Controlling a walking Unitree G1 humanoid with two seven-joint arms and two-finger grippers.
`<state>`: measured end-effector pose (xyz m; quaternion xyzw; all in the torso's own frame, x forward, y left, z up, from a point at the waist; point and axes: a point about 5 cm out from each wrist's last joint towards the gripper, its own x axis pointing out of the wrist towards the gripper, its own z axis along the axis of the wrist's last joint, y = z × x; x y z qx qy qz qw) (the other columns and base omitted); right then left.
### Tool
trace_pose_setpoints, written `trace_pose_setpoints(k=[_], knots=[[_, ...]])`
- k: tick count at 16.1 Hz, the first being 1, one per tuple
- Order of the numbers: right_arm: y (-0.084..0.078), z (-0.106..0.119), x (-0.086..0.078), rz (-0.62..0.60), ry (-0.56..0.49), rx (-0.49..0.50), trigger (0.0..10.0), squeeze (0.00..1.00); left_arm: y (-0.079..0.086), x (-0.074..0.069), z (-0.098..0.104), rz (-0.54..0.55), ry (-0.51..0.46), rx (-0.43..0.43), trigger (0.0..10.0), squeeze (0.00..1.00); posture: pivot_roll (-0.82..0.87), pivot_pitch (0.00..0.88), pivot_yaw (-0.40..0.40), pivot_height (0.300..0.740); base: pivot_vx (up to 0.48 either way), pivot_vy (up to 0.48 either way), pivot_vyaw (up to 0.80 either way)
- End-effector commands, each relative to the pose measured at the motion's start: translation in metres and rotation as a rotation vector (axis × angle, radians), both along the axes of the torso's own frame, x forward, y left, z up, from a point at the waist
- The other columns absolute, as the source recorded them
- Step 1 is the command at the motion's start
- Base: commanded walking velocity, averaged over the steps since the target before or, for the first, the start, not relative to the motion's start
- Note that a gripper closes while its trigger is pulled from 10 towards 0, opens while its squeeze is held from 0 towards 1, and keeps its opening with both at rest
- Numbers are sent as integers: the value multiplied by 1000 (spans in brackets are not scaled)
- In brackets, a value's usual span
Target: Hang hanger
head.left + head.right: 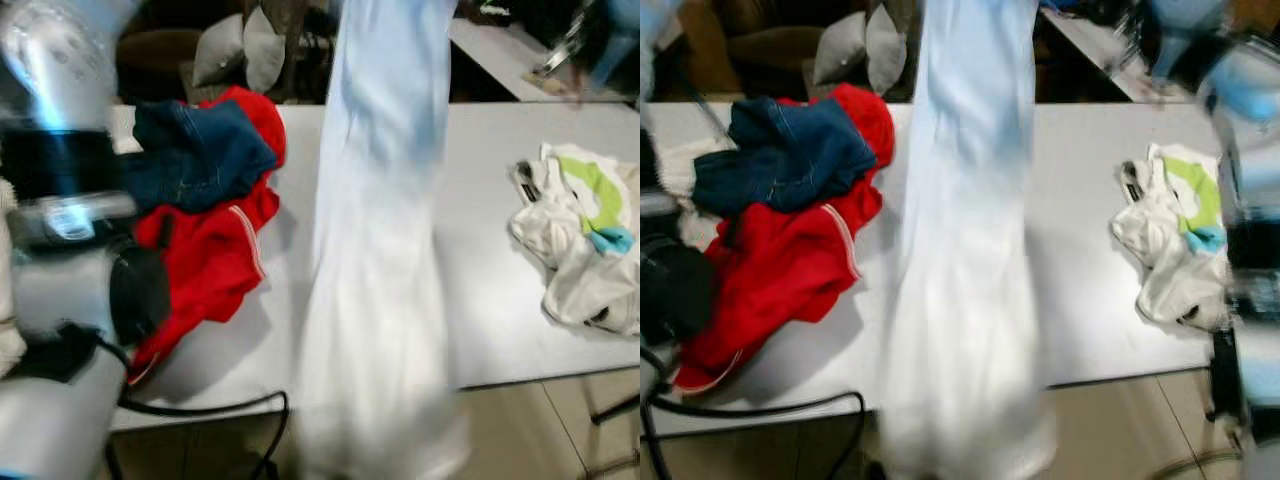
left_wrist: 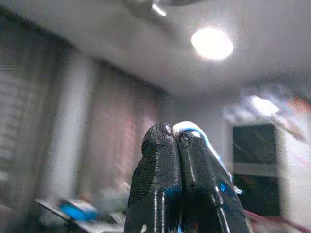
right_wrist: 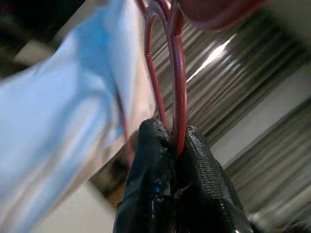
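Hanging blurred before the white table [image 1: 480, 200], a pale blue-white garment [image 1: 375, 260] drapes down in the head views, with a red garment [image 1: 210, 260] and blue jeans [image 1: 195, 150] to the table's left and a white-green top [image 1: 585, 235] to its right. Left gripper [image 2: 177, 141] is pinched tight on what looks like a scrap of pale blue cloth [image 2: 192, 130]. Right gripper [image 3: 175, 138] is clamped on the red hanger [image 3: 177, 73], beside the pale garment.

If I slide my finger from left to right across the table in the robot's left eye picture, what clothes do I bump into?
Crumpled red garment with a white stripe → long pale blue-white garment hanging in front of the white table → rumpled white garment with green and blue patches.
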<state>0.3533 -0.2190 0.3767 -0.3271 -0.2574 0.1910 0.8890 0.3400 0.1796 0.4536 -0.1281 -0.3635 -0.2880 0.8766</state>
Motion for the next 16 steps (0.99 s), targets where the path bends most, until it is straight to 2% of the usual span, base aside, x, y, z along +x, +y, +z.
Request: trace_pose_setpoints(k=[1, 2, 3, 4, 5, 6, 7, 8, 9, 11, 12, 14, 15, 16], knots=[[-3, 8, 0, 18, -86, 22, 10000, 0, 29, -23, 25, 95, -178, -127, 10000, 0, 81, 0, -33, 740, 0, 0, 0], [-2, 4, 1, 26, -74, 18, 10000, 0, 29, -25, 26, 88, -188, -133, 10000, 0, 81, 0, -33, 740, 0, 0, 0], [1, -21, 4, 30, -40, -34, 10000, 0, 22, -25, 15, 89, -194, -110, 10000, 0, 81, 0, -28, 740, 0, 0, 0], [3, -32, 6, 32, -30, -50, 10000, 0, 18, -23, 10, 90, -192, -98, 10000, 0, 81, 0, -28, 740, 0, 0, 0], [5, -62, 7, 65, 49, -50, 10000, 0, 4, -13, -17, 92, -112, 1, 10000, 0, 80, 0, -21, 740, 0, 0, 0], [6, -94, 4, 82, 128, -70, 10000, 0, -14, 2, -57, 130, 6, 154, 10000, 0, 80, 0, -20, 740, 0, 0, 0], [6, -103, 4, 82, 140, -79, 10000, 0, -18, 5, -69, 142, 34, 199, 10000, 0, 80, 0, -20, 740, 0, 0, 0], [1, -131, -3, 86, 213, -82, 10000, 0, -34, 15, -115, 152, 155, 331, 10000, 0, 77, 7, -13, 740, 0, 0, 0], [0, -140, -6, 93, 246, -84, 10000, 0, -38, 18, -131, 155, 204, 369, 10000, 0, 79, 10, -11, 740, 0, 0, 0], [1, -156, -22, 159, 329, -104, 10000, 0, -44, 18, -148, 172, 225, 444, 10000, 0, 78, 11, -3, 740, 0, 0, 0], [4, -169, -44, 248, 431, -136, 10000, 0, -45, 17, -154, 176, 235, 479, 10000, 0, 78, 11, 0, 740, 0, 0, 0], [7, -181, -63, 323, 539, -196, 10000, 0, -42, 19, -157, 212, 247, 495, 10000, 0, 80, 10, 0, 740, 0, 0, 0], [7, -188, -84, 382, 631, -243, 10000, 0, -33, 29, -154, 325, 272, 464, 10000, 0, 81, 4, 7, 740, 0, 0, 0], [6, -190, -92, 400, 665, -259, 10000, 0, -29, 33, -151, 376, 276, 447, 10000, 0, 79, 3, 10, 740, 0, 0, 0]])
